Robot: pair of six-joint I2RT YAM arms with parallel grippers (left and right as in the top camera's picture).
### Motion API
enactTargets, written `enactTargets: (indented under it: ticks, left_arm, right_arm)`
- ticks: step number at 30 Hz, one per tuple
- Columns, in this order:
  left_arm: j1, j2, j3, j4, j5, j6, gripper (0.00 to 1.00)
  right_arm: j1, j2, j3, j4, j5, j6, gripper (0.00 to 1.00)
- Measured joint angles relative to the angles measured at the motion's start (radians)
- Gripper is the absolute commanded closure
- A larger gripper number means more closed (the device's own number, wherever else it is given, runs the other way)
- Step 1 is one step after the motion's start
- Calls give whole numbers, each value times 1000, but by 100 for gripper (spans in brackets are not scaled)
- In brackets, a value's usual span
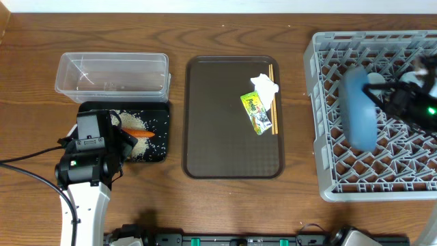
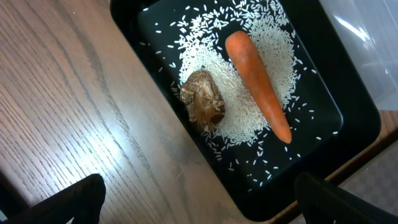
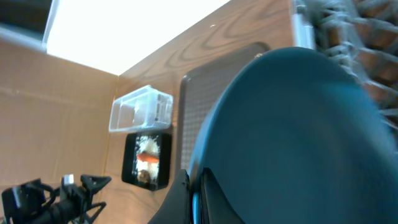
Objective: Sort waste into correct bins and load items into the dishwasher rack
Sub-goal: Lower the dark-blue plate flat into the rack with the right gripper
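The dark-blue plate (image 1: 358, 113) is smeared by blur; the rack (image 1: 369, 188) runs off the right edge

A brown, heavily grained wooden table (image 1: 225, 198) fills the scene; a white strip (image 1: 205, 5) runs along its far edge, and light glares off the wood.
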Motion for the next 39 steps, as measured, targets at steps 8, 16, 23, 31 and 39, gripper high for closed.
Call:
enactTargets:
  ticks: [8, 16, 23, 31, 39]
  left_arm:
    - [0, 0, 0, 0, 0, 0, 2]
    - [0, 0, 0, 1, 0, 0, 2]
    - [0, 0, 0, 0, 0, 0, 2]
    - [0, 0, 0, 0, 0, 0, 2]
    - [0, 0, 0, 0, 0, 0, 2]
  right_arm:
    - [-224, -8, -136, -28, -145, -166, 99]
    - [-338, -8, -303, 70, -306, -226, 99]
    - [-338, -8, -322, 83, -378, -235, 96]
    - [-257, -47, -322, 96, -264, -243, 36]
    - [40, -172, -319, 180, 218, -45, 34]
